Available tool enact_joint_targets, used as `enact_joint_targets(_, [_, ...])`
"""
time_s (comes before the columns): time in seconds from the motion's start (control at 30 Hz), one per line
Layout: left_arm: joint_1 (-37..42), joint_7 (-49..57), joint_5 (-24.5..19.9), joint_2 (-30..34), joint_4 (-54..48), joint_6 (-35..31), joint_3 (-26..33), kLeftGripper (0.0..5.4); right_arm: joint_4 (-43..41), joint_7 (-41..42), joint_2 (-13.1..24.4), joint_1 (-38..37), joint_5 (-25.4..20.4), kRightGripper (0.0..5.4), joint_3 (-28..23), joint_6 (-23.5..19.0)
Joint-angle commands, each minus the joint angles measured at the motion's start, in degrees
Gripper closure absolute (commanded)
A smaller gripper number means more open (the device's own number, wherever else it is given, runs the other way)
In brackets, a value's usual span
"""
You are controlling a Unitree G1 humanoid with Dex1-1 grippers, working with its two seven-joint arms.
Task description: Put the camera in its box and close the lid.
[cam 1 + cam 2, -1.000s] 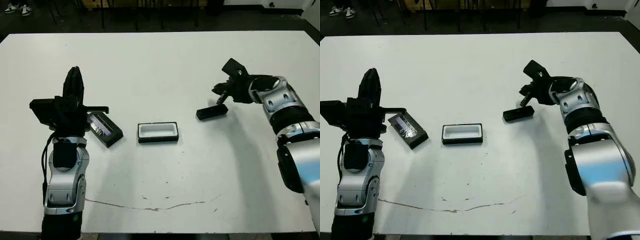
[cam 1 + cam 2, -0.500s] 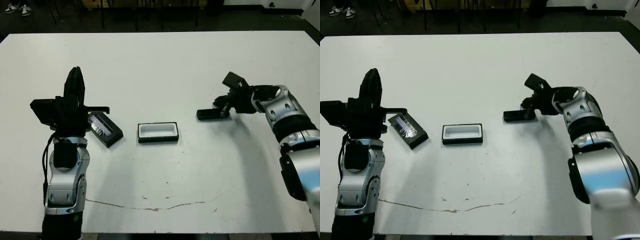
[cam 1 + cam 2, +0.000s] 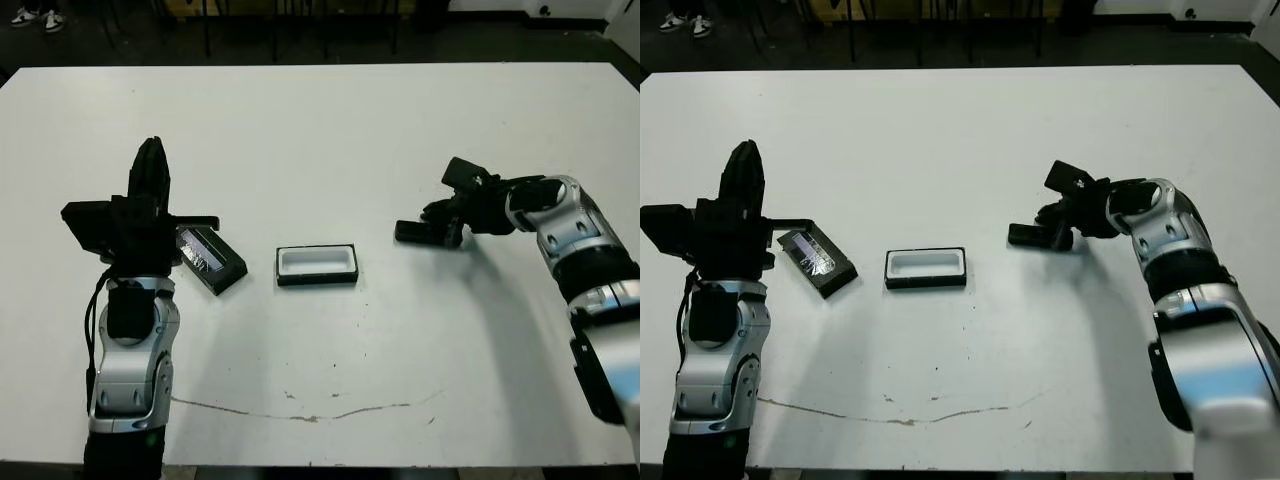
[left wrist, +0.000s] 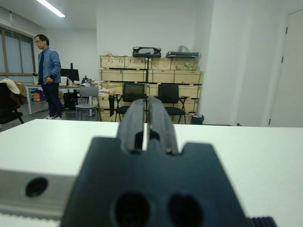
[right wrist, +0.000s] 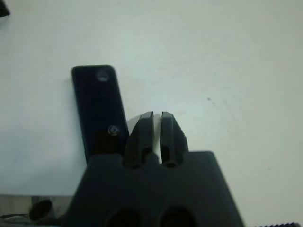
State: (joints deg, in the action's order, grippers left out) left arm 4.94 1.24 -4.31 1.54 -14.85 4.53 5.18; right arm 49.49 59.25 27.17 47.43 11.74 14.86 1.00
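The right gripper lies low beside the camera, its fingers nearly together and holding nothing; the gripper body hides the camera's near end. The camera lies flat toward the table's right edge. The box sits open mid-table. The lid, partly hidden behind the left gripper, lies toward the left edge. The left gripper's fingers are pressed together, pointing forward and slightly up.

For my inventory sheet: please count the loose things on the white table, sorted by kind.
Camera: 1
Box: 1
Lid: 1
Total: 3
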Motion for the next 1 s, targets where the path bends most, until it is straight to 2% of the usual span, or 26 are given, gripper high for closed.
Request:
enact_joint_targets(0.03, [-0.8,0.0,0.0,0.2,0.2,-0.8,0.5,5.39,-3.0,2.6,1.9,-3.9,-0.7,5.4,0.4,-0.4])
enact_joint_targets(0.13, [-0.7,-0.1,0.3,0.5,0.5,-0.3,0.5,5.39,-5.8,4.1,3.2,-5.8,-1.4,5.4,0.5,1.1])
enact_joint_targets(0.4, [-0.7,0.2,0.4,0.4,-0.1,-1.3,0.6,5.39,-10.8,7.3,4.8,-8.1,-3.4,5.4,0.7,-5.8])
enact_joint_targets(0.7, [-0.7,0.3,0.7,0.2,-0.2,-1.2,0.6,5.39,-13.7,7.8,5.2,-9.4,-4.3,5.4,1.3,-7.2])
enact_joint_targets(0.8, [-0.7,0.2,0.6,0.2,0.0,-1.1,0.7,5.39,-14.6,4.3,5.0,-10.2,-3.8,5.4,0.6,-6.9])
enact_joint_targets(0.93, [-0.8,0.2,0.7,0.2,0.0,-0.9,0.7,5.39,-17.8,-6.1,4.8,-13.0,-2.4,5.4,-1.6,-4.8])
enact_joint_targets(1.0, [-0.9,0.2,0.7,0.2,-0.2,-0.9,0.7,5.39,-18.8,-9.7,4.5,-13.9,-3.3,5.4,-3.4,-5.1])
